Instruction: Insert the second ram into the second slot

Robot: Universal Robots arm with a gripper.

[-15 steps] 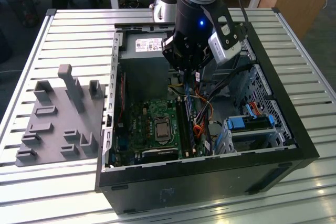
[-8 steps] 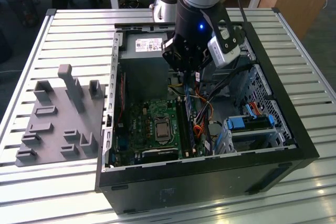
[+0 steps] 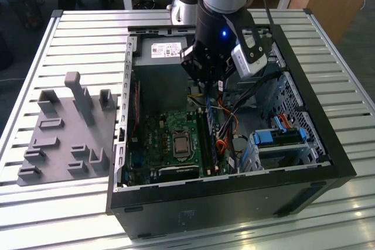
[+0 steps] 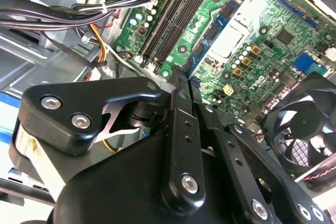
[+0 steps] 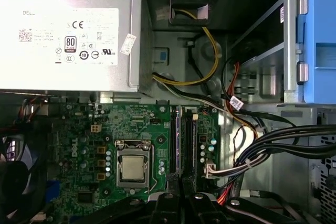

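Exterior view: claw [image 3: 204,86] over case [image 3: 222,203], slatted table [image 3: 58,215].

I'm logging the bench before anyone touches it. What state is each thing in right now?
computer case: lying on its side, panel off, interior open.
processor: seated in its socket, bare, no cooler on it.
memory slots: under the claw; whether a stick is seated, unclear.
claw: low inside the case, over the slots' end.
case fan: blades look at rest.
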